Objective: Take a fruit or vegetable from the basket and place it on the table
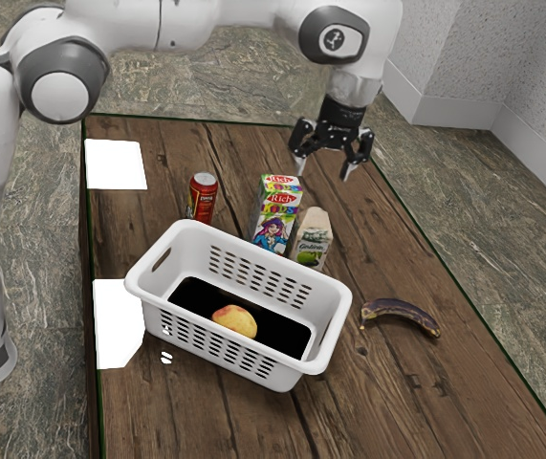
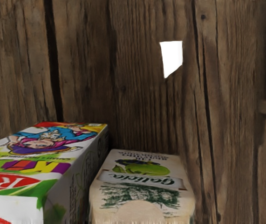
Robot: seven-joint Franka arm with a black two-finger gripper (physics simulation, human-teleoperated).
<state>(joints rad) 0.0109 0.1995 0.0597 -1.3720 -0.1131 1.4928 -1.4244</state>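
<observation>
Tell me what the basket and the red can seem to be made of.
The basket looks like molded plastic, white and smooth, with rows of slots through its walls. The red can is probably metal with glossy printing, judging by its silvery top.

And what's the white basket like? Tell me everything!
The basket is white and looks like plastic, oblong with rounded corners and an open top. Its long sides have rows of little holes; one end shows a handle slot. It stands upright on the wooden table. A yellowish fruit lies on its black bottom. I can't tell if the smaller carton touches it.
</observation>
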